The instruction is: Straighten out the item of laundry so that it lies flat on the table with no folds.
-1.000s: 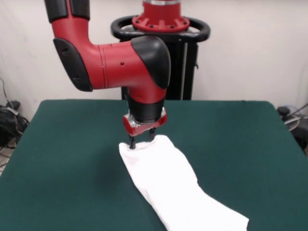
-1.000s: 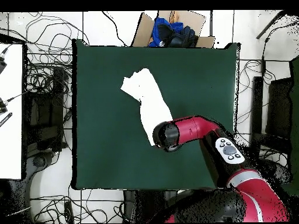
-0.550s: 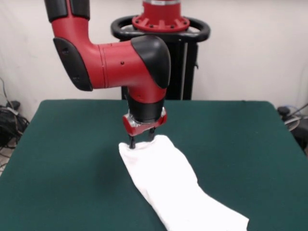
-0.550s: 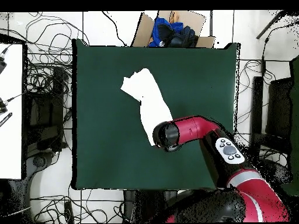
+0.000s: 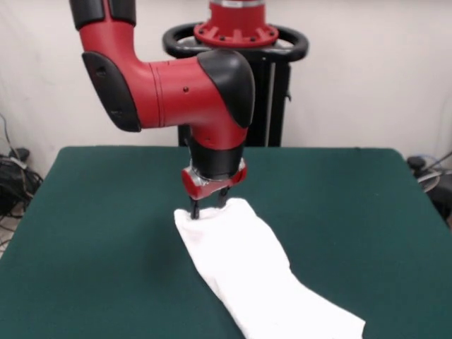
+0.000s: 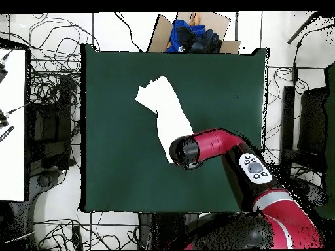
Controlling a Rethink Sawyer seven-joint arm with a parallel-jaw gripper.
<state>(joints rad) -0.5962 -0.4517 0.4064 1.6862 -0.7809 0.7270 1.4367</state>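
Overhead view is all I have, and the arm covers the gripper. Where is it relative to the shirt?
Observer: From the front, the gripper is down at the end of the shirt nearest the pedestal, with its tips at cloth level.
Operator: Is any cloth lifted off the table?
Observer: No. The front view shows the shirt resting on the table, with a low rounded hump right beside the gripper.
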